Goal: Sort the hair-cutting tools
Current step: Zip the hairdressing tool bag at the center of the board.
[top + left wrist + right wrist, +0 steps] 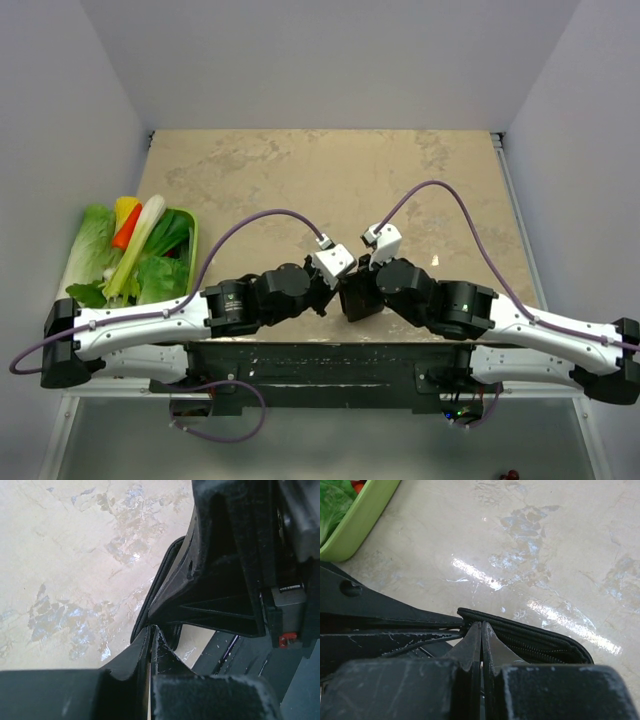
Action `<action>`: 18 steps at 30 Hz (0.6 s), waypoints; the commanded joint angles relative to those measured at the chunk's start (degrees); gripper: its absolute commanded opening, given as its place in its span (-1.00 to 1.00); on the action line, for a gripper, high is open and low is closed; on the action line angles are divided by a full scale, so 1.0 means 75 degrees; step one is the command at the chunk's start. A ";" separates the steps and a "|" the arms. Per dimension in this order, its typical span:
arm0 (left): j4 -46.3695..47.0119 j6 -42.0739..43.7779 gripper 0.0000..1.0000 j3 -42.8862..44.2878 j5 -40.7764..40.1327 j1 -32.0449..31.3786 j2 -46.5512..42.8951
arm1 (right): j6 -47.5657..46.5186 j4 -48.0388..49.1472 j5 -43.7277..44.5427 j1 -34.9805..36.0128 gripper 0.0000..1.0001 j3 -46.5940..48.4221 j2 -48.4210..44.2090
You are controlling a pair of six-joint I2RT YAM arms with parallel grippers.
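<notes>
Above the near edge of the tabletop (pixel 300 180), both arms fold inward and meet at a black fabric case (pixel 358 302) held up in the air between their grippers. The left gripper (pixel 151 630) has its fingers pressed together, tips touching the curved rim of the case, and the right arm's black finger fills the space just beyond. The right gripper (pixel 481 626) is likewise drawn together, its tips resting against the case's zipped edge, and the left arm's finger lies alongside on the left. Both sets of tips sit so tight against the rim that I cannot tell how much fabric is pinched between them. The scissors and combs do not show in any view, and the arms cover most of the case from above. Well apart, at the left edge of the tabletop, a green tray (pixel 192 235) holds vegetables (pixel 140 250), among them lettuce leaves, a leek and a carrot.
</notes>
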 commanded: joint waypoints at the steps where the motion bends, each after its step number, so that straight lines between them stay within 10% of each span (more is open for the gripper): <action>1: -0.0038 0.0198 -1.00 0.0597 -0.0270 0.0023 -0.0217 | 0.0160 -0.1094 -0.0243 -0.0004 -1.00 -0.0117 -0.0127; 18: 0.1486 0.0679 -1.00 0.0984 0.0620 -0.0012 0.0380 | 0.0418 -0.2442 -0.0993 0.0007 -1.00 0.0200 0.0119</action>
